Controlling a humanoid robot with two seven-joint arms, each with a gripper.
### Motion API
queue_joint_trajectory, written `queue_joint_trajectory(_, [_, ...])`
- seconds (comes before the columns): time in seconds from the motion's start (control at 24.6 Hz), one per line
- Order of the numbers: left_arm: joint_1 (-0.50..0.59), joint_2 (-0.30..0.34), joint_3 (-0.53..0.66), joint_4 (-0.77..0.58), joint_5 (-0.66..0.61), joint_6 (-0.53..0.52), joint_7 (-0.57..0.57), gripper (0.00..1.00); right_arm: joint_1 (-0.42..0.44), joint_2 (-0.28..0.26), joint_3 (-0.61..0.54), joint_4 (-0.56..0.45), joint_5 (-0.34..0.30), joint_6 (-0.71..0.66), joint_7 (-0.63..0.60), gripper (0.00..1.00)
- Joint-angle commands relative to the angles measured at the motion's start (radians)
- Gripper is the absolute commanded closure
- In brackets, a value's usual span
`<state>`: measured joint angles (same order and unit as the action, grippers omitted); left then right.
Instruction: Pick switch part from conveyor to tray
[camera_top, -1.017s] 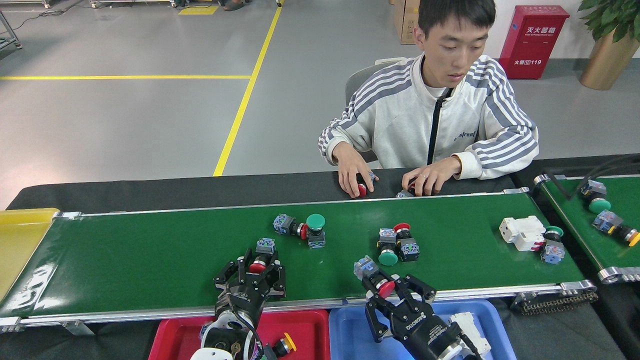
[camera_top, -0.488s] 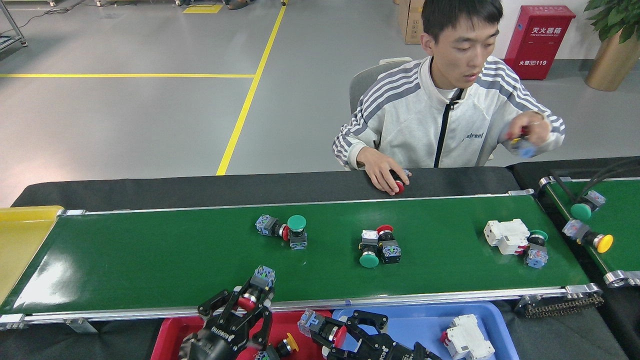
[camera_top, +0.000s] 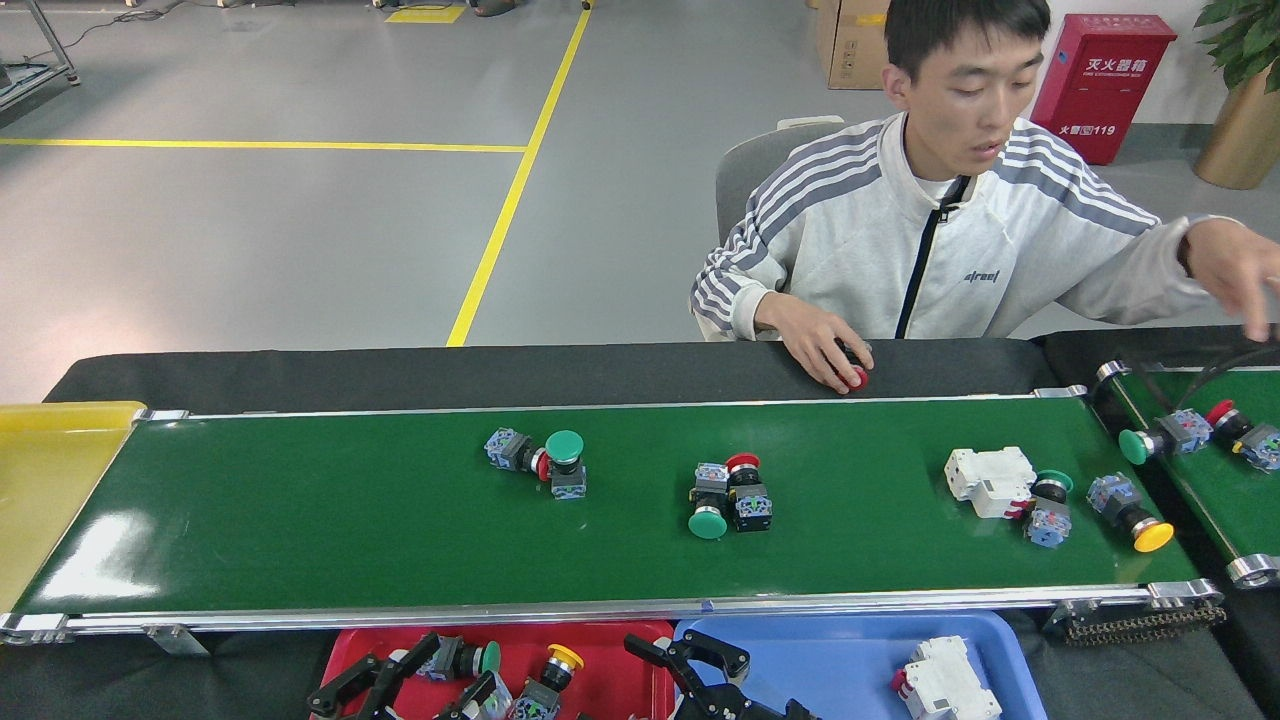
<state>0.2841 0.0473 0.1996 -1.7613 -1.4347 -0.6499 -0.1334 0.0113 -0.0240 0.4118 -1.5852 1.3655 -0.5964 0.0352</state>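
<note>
Switch parts lie in clusters on conveyor: pair left of centre, pair at centre, group with white breaker at 3 o'clock.

Left gripper over red tray at 6 o'clock, jaws spread, empty. Right gripper at red/blue tray border, jaws apart, empty.

Risk: parts touch in pairs, so grasp may drag neighbour; person's hand near belt edge.

Versus a second ago: both grippers have left belt, red-capped parts no longer held, clusters shifted left, yellow-capped switch new on belt.
</note>
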Motion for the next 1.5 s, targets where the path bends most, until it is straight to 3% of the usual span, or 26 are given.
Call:
queue_joint_trajectory(0.0, [0.001,-0.003,0.058,-0.013,0.013,0.093,0.009,0.0,0.004,0.009,-0.108,-0.028,-0.009,0.006,-0.008,0.01])
queue_joint_trajectory(0.08, [0.003,-0.007,0.113,-0.01,0.023,0.223,0.028,0.0,0.045,0.036,-0.252,-0.038,-0.016,0.017,-0.014,0.02])
queue_joint_trajectory(0.16, [0.006,-0.004,0.155,-0.009,0.022,0.351,0.078,0.0,0.104,0.122,-0.393,-0.064,-0.017,0.061,-0.024,0.02])
queue_joint_trajectory(0.24, [0.01,0.002,0.189,-0.004,0.017,0.383,0.135,0.0,0.168,0.159,-0.515,-0.087,-0.017,0.144,-0.055,0.02])
queue_joint_trajectory(0.33, [0.021,0.005,0.196,-0.003,0.017,0.378,0.138,0.0,0.199,0.159,-0.559,-0.098,-0.016,0.24,-0.104,0.03])
queue_joint_trajectory(0.45, [0.029,0.008,0.179,-0.001,0.016,0.372,0.136,0.0,0.22,0.148,-0.558,-0.094,0.021,0.463,-0.124,0.04])
queue_joint_trajectory(0.53, [0.017,0.008,0.139,0.0,0.011,0.374,0.133,0.0,0.202,0.144,-0.556,-0.09,0.053,0.541,-0.118,0.04])
queue_joint_trajectory(0.65, [-0.069,0.019,0.075,0.057,0.007,0.386,0.123,0.0,0.157,0.141,-0.519,-0.087,0.067,0.563,-0.097,0.04])
queue_joint_trajectory(0.85, [-0.287,0.005,0.047,0.263,-0.144,0.391,0.1,0.0,0.064,0.139,-0.386,0.014,0.136,0.644,-0.074,0.04])
queue_joint_trajectory(1.02, [-0.329,0.014,-0.012,0.293,-0.153,0.388,0.097,0.0,-0.028,0.134,-0.269,0.122,0.136,0.776,-0.074,0.04])
queue_joint_trajectory(1.46, [-0.453,-0.015,-0.069,0.408,-0.155,0.424,0.043,0.0,-0.145,0.142,-0.258,0.252,0.135,0.799,-0.074,0.04])
